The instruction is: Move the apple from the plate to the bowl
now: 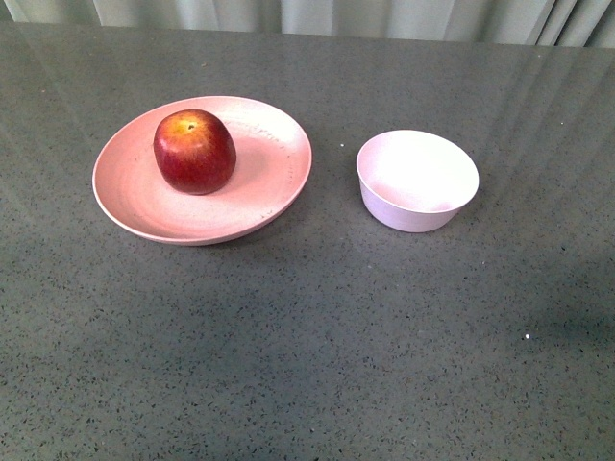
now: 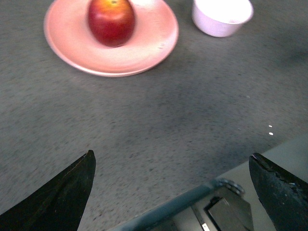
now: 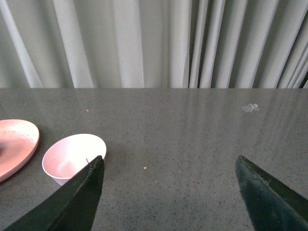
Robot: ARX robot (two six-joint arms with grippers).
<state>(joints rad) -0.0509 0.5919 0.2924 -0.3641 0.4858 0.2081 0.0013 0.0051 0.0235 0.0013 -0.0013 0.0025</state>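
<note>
Apple (image 1: 194, 152), round, glossy, dark red: on wide salmon-pink plate (image 1: 259, 206) | small pale pink bowl (image 1: 404, 216) beside plate | left gripper (image 2: 171, 155) spread wide, empty, facing plate; I judge it nearer | right gripper (image 3: 168, 159) likewise spread, empty

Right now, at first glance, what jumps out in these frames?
The dark red apple sits on the salmon-pink plate at the left of the front view, the one strong colour on the grey speckled table. To the plate's right, apart from it, stands the empty pale bowl. In the wrist views the left pincer and the right pincer hang open, holding nothing.
</note>
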